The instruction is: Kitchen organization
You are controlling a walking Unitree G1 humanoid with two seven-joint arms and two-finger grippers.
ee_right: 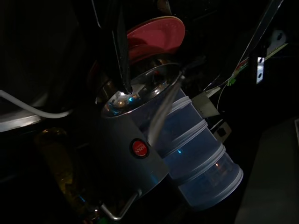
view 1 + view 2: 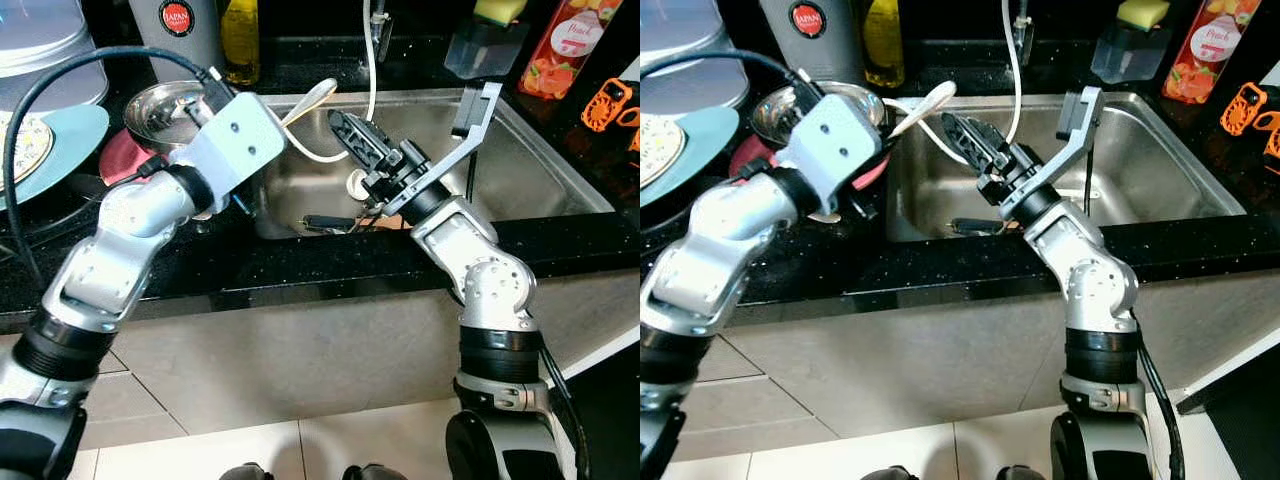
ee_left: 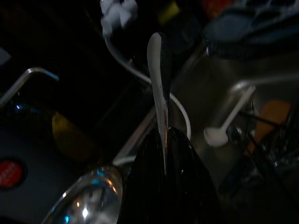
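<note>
My left gripper (image 3: 163, 134) is shut on the handle of a white spoon (image 2: 312, 98). The spoon sticks out over the left rim of the steel sink (image 2: 545, 150), beside a steel bowl (image 2: 168, 108). The gripper's fingers sit behind its wrist housing in the eye views. My right gripper (image 2: 338, 122) hangs over the middle of the sink, pointing back and left towards the spoon. It looks shut, with nothing between its fingers. A second white spoon (image 2: 355, 183) and a black utensil (image 2: 325, 222) lie in the sink basin.
The bowl rests on a red plate (image 2: 112, 158) next to a teal plate (image 2: 62, 140). A steel canister (image 2: 178, 22), yellow bottle (image 2: 240, 40), soap dispenser (image 2: 488, 42) and juice carton (image 2: 575, 40) line the back. A white hose (image 2: 372, 60) hangs into the sink.
</note>
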